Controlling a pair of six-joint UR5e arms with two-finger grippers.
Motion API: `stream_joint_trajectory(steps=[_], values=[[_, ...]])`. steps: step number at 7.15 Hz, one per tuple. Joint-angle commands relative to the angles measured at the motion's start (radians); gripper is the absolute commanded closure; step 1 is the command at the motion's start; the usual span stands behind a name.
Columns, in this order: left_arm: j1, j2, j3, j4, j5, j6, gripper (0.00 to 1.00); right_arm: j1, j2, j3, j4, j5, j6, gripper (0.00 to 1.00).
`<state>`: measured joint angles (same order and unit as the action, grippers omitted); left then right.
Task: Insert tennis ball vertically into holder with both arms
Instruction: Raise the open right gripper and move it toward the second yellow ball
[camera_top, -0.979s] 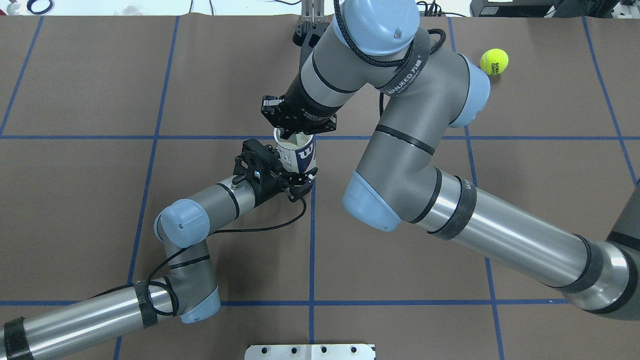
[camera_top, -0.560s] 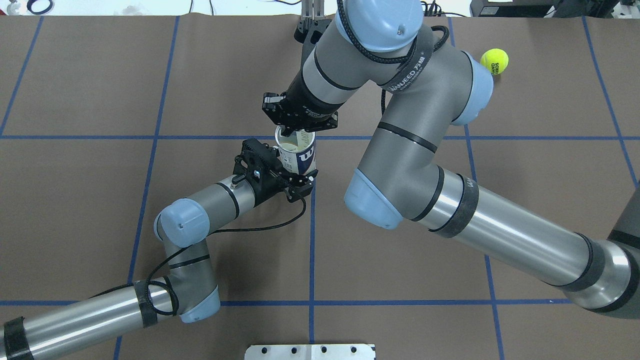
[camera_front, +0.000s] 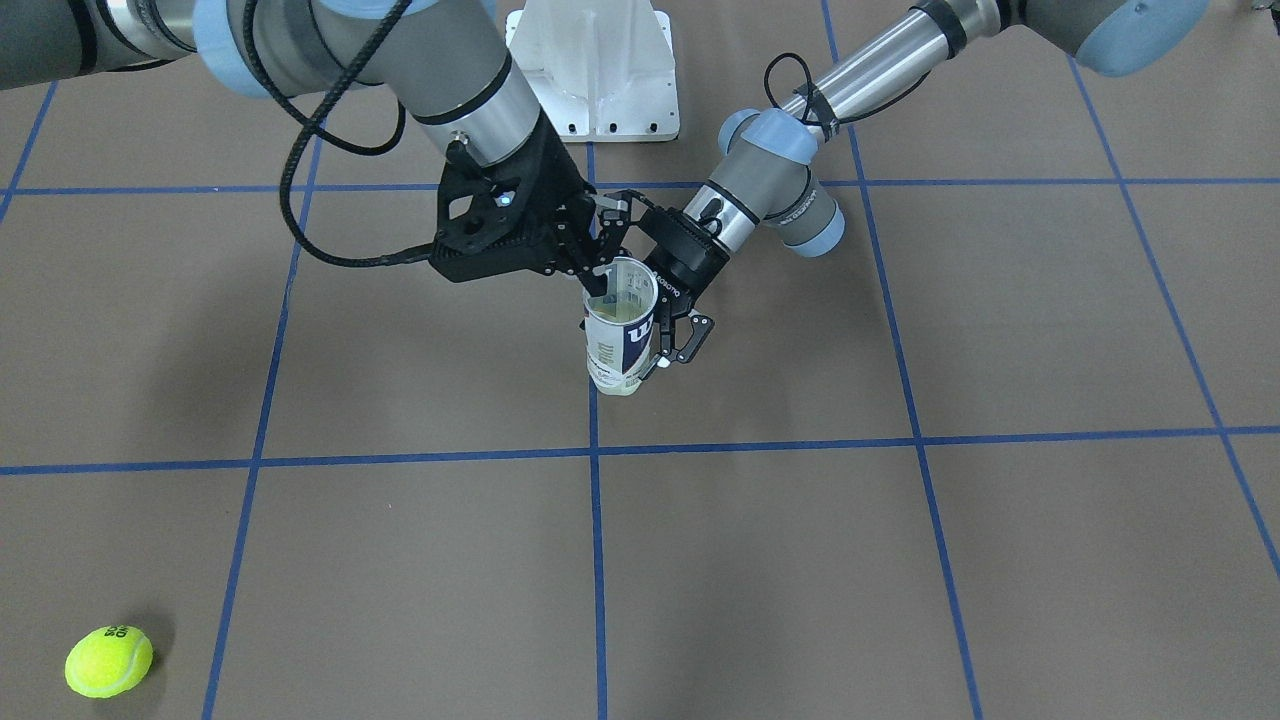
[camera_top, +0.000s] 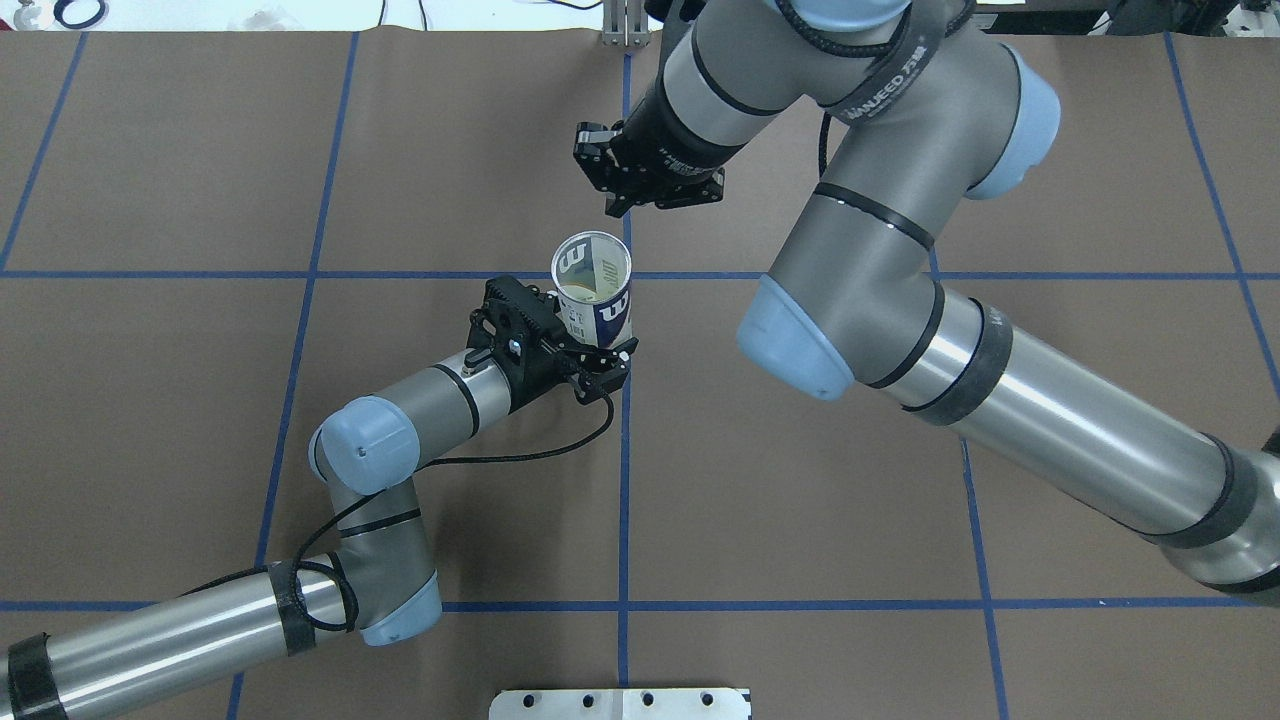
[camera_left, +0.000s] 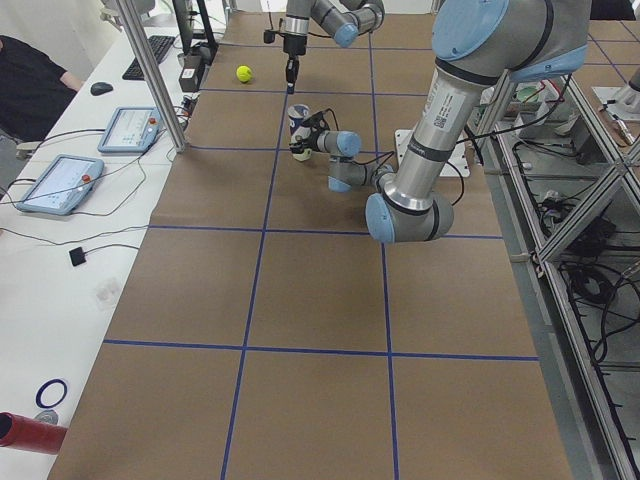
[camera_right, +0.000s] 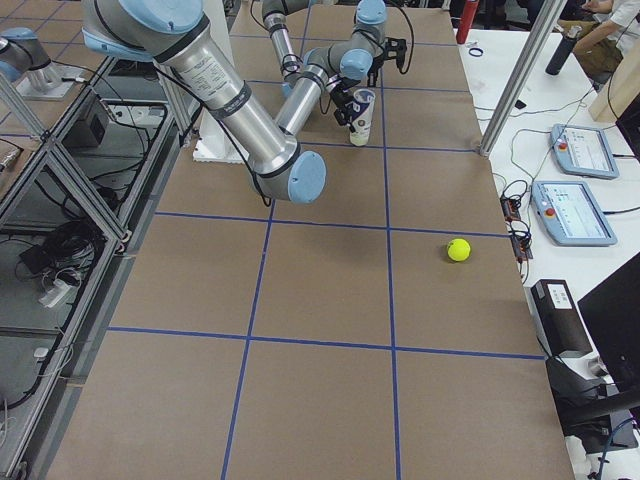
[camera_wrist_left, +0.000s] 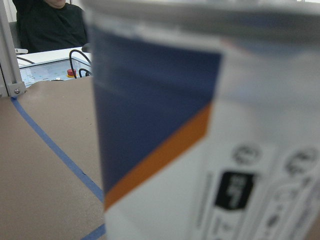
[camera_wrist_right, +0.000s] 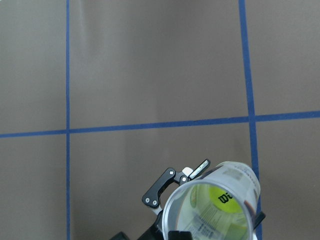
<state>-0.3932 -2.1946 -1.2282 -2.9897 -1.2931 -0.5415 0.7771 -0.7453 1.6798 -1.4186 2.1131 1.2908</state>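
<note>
bright even light, soft shadows on the table (camera_front: 150, 330), holder (camera_wrist_left: 165, 125) blurred in left wrist view.

Table: brown mat (camera_top: 150, 400) gridded with blue tape (camera_top: 623, 500).
Side desk (camera_left: 30, 300): white, carrying two tablets (camera_left: 58, 183).
Frame: aluminium posts (camera_left: 150, 70).

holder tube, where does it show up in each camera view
Front-facing: holder at centre.
Overhead: holder just above centre.
Exterior left: holder top, left of centre.
Exterior right: holder top, right of centre.
Left wrist: holder fills frame, blurred.
Right wrist: holder at bottom edge, right of centre.
Landmark: blue tape crossing near it.
</note>
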Motion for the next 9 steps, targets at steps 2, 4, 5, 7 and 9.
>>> stream_joint_trajectory(steps=[2,4,5,7,9], values=[[-0.001,0.001,-0.004,0.000,0.000,0.000,0.01,0.201,-0.147,-0.021,-0.012,0.039,-0.304,1.00],[-0.001,0.001,-0.004,0.000,0.000,-0.002,0.01,0.307,-0.202,-0.136,-0.046,0.036,-0.653,1.00],[-0.001,0.003,-0.004,0.000,0.000,-0.002,0.01,0.335,-0.209,-0.197,-0.039,0.036,-0.748,1.00],[-0.001,0.003,-0.004,0.000,0.000,-0.002,0.01,0.358,-0.210,-0.265,-0.011,0.034,-0.772,0.01],[-0.003,0.003,-0.004,0.000,0.000,-0.002,0.01,0.358,-0.210,-0.427,0.160,0.033,-0.769,0.00]])
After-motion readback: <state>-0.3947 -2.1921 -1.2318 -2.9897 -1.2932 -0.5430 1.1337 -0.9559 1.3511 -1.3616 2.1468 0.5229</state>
